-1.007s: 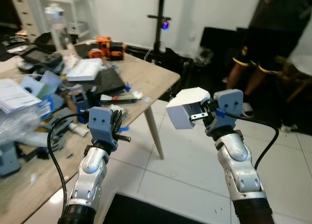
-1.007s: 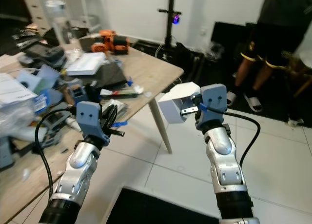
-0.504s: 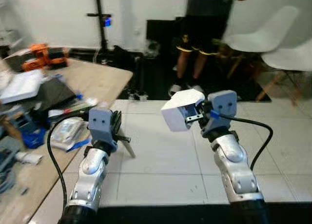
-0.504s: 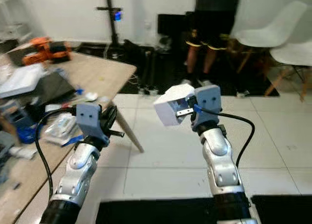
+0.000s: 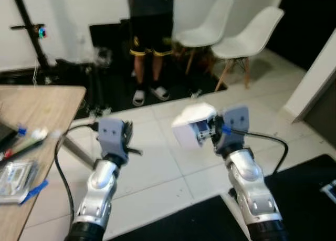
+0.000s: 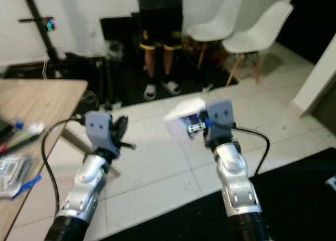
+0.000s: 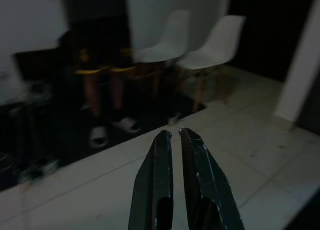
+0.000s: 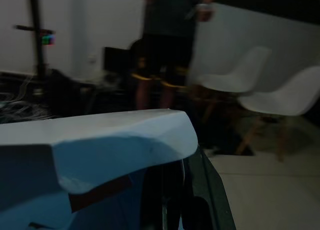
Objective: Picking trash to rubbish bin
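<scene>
A crumpled white cardboard box [image 5: 192,125] hangs in the air at chest height, with my right gripper [image 5: 210,132] shut on its edge. In the right wrist view the box [image 8: 95,165] covers most of the picture in front of the fingers. My left gripper [image 5: 127,142] is held up on the left with nothing in it. In the left wrist view its two black fingers [image 7: 162,185] lie shut side by side and point at the tiled floor.
A wooden table [image 5: 39,107] with pens and packets stands at the left. A person [image 5: 149,36] in dark shorts stands ahead by two white chairs [image 5: 231,33]. A black stand [image 5: 29,33] rises at the back left. A dark mat [image 5: 194,220] lies at my feet, on white tiles.
The whole view has swung right: the table has slid to the left edge and the chairs and a dark mat have come in. The box stays in my right gripper.
</scene>
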Robot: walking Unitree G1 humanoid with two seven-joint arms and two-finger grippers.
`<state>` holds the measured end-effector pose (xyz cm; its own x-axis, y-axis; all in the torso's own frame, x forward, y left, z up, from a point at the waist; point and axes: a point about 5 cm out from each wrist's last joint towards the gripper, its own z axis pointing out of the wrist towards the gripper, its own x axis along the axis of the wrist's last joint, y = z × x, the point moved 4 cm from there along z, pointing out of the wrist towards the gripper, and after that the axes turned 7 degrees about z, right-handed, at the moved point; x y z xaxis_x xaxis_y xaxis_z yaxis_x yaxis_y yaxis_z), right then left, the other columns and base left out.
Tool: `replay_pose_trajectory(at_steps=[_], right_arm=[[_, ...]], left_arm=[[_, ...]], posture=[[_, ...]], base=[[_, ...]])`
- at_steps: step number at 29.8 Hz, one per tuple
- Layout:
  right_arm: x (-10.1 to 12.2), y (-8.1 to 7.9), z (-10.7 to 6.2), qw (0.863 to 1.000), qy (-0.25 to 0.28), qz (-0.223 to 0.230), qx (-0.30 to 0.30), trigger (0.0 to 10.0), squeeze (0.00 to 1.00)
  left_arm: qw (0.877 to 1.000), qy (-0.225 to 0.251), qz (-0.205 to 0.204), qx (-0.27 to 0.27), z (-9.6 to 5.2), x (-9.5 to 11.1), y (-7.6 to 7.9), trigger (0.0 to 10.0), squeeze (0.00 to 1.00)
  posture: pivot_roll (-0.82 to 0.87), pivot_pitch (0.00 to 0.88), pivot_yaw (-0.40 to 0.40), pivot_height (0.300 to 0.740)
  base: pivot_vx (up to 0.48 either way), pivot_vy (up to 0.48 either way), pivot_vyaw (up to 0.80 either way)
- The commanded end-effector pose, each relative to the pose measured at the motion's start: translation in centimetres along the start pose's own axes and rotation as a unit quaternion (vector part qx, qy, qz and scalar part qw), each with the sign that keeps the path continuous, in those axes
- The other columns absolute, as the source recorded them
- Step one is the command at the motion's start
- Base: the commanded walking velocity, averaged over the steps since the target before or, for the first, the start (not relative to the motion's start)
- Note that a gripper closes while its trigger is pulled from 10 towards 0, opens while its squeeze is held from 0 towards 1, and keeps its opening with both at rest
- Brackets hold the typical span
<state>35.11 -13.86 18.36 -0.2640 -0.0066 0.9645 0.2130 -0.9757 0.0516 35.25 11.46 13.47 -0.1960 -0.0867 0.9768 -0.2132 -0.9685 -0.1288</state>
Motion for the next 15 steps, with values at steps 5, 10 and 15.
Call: replay_pose_trajectory(at_steps=[5,10,15], right_arm=[[-1.8,0.1,-0.7,0.999,-0.031,0.006,-0.003,10.0,0.00],[-5.0,0.8,-2.1,0.995,-0.094,0.011,-0.011,10.0,0.00],[-8.7,1.2,-3.9,0.986,-0.163,0.016,-0.017,10.0,0.00]], left_arm=[[1.000,-0.023,0.001,-0.005,-0.4,-1.1,0.1,10.0,0.00],[0.998,-0.055,0.009,-0.005,-1.2,-2.8,-0.5,10.0,0.00],[0.995,-0.101,0.015,-0.003,-2.5,-5.3,-0.8,10.0,0.00]], posture=[[-0.05,0.051,0.009,0.740],[-0.05,0.054,0.008,0.740],[-0.05,0.056,0.010,0.740]], base=[[0.000,0.000,-0.80],[0.000,0.000,-0.80],[0.000,0.000,-0.80]])
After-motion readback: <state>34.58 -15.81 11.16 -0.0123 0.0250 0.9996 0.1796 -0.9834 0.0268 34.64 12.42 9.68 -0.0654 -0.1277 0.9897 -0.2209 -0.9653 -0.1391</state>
